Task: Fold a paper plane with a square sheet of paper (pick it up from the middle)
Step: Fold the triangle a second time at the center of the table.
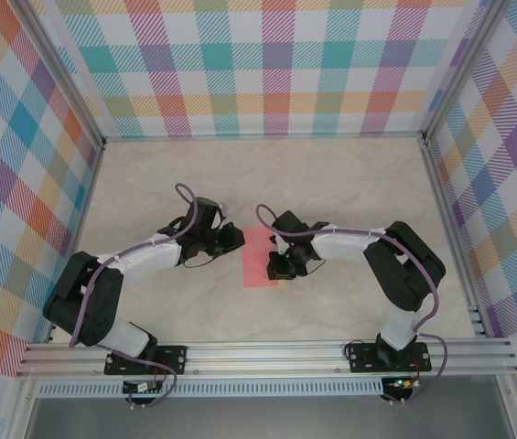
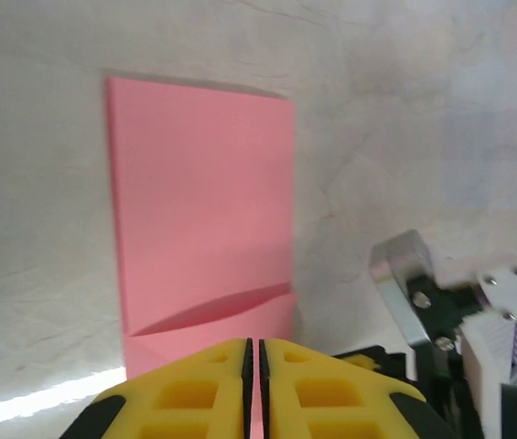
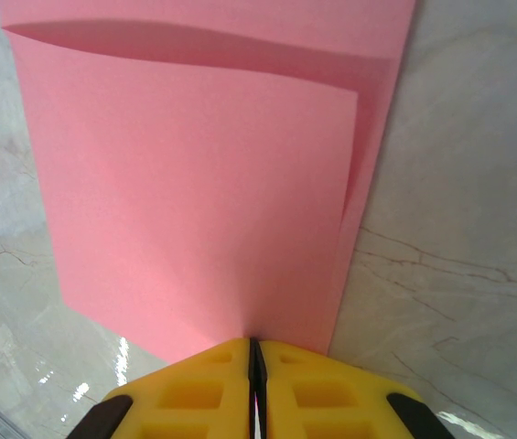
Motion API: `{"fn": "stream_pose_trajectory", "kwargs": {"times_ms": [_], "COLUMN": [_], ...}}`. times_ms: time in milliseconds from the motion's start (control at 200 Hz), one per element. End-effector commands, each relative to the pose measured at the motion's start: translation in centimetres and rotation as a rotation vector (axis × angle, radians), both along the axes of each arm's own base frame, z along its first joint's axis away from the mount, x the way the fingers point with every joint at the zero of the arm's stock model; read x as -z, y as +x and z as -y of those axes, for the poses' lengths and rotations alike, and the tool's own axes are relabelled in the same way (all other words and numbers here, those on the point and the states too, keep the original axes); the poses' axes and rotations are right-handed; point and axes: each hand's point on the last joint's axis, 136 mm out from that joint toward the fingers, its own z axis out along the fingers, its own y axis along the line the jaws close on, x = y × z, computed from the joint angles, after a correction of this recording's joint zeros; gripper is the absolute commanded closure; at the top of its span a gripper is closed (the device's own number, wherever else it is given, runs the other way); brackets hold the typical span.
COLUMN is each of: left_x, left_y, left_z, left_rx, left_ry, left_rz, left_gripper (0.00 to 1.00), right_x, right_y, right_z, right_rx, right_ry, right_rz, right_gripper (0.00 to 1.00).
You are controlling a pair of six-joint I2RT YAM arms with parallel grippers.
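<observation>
Left tool (image 2: 253, 389), bottom centre of left wrist view: yellow pads (image 2: 199, 393) slightly open, pink sliver visible between them. Right tool (image 3: 254, 389), bottom centre of right wrist view: clamped on paper edge.

Beyond: square sheet of paper (image 3: 194, 201) doubled over, upper layer bowed, edges offset. Top view: mid-frame, between both arms, on marbled surface (image 3: 459, 283).

Step, by judgement: first centre fold, crease not yet pressed. Next move calls for aligning edges, flattening fold gently.

Count: one sheet, two tools.

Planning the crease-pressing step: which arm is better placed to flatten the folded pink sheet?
Right, probably. The right gripper is shut on the folded sheet near mid-edge, with the lifted top layer straight ahead. The left gripper is raised and empty, nearer a corner.
</observation>
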Motion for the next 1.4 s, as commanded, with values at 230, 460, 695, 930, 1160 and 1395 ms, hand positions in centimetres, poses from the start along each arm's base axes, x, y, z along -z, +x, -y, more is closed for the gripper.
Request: {"fn": "stream_pose_trajectory", "kwargs": {"times_ms": [230, 460, 695, 930, 1160, 1395], "left_x": [4.4, 6.8, 8.6, 9.6, 10.1, 10.6], "left_y": [-2.3, -1.8, -2.2, -2.8, -3.1, -3.2], "left_z": [4.1, 2.4, -0.1, 0.0, 0.2, 0.4], "left_rx": [0.103, 0.042, 0.005, 0.017, 0.020, 0.018], "left_ry": [-0.038, 0.078, 0.222, 0.222, 0.212, 0.201], "left_rz": [-0.111, -0.126, -0.150, -0.190, -0.206, -0.224], "left_gripper": [0.89, 0.90, 0.91, 0.93, 0.93, 0.93], "right_x": [5.3, 5.3, 4.0, -2.3, -2.1, -1.3], "right_y": [-3.6, -3.6, -3.1, 0.1, 1.6, 2.4], "right_z": [5.7, 5.6, 4.6, -1.6, -3.2, -3.9], "right_rx": [0.021, 0.024, 0.020, 0.004, 0.014, 0.015], "right_ry": [-0.269, -0.262, -0.209, 0.085, 0.109, 0.100], "right_rz": [-0.123, -0.125, -0.098, 0.000, 0.009, 0.007], "right_gripper": [0.90, 0.90, 0.90, 0.89, 0.89, 0.89]}}
